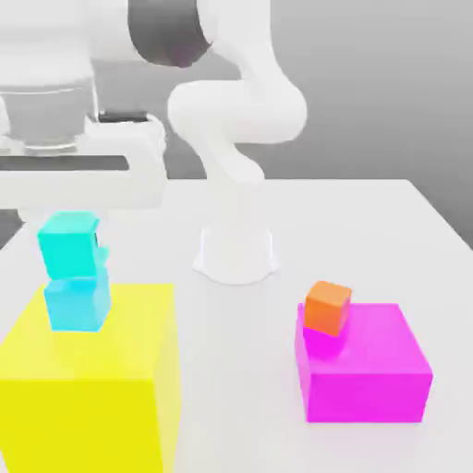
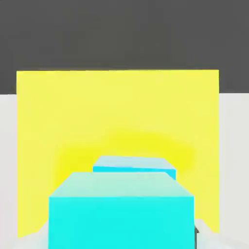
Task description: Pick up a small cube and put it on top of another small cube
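Turquoise, leaning green, the small cube (image 1: pixel 67 242) sits stacked on the bluer sky-cyan cube (image 1: pixel 77 303), and the pair stands on the top face of the big yellow block (image 1: pixel 111 388), close to that block's far edge at the exterior view's left. The upper cube is set a little askew on the lower one rather than square with it. The white arm's hand hangs directly above the stack, with the gripper (image 1: pixel 69 217) just over the turquoise cube; whether its fingers are spread or closed I cannot tell. From the hand view the turquoise cube (image 2: pixel 121 214) looms close with the sky-cyan cube (image 2: pixel 133 165) showing past it against the yellow block (image 2: pixel 116 112). Over toward the table's near right corner a magenta block (image 1: pixel 369 374) carries an orange cube (image 1: pixel 327 307) on its far left corner
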Controlling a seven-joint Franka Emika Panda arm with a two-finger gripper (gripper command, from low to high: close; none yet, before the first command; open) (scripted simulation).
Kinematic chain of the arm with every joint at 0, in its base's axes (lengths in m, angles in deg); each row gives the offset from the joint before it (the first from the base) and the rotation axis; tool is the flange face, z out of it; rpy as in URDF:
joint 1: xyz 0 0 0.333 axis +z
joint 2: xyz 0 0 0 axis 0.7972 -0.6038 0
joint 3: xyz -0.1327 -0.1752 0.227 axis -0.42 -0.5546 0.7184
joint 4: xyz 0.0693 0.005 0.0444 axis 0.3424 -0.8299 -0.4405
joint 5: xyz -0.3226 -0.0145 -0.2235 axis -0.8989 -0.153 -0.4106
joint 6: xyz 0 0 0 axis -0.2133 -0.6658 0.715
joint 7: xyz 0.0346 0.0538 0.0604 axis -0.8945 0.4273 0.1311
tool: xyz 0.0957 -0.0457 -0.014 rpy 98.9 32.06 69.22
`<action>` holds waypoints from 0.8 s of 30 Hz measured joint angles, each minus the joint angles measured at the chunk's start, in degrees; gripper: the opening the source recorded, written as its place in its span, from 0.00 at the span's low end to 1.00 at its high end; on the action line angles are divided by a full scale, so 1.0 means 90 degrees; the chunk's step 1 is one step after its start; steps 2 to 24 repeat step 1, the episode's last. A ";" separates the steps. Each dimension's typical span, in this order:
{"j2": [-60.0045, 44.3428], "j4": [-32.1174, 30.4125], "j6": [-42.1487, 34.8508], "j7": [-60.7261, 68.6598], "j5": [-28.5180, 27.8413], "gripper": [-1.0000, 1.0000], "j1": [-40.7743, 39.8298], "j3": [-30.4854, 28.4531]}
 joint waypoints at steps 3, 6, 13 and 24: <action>0.0000 0.0000 0.0000 0.0000 0.0000 1.00 0.0000 0.0000; 0.0000 0.0000 0.0000 0.0000 0.0000 1.00 0.0000 0.0000; 0.0000 0.0000 0.0000 0.0000 0.0000 1.00 0.0000 0.0000; 0.0000 0.0000 0.0000 0.0000 0.0000 1.00 0.0000 0.0000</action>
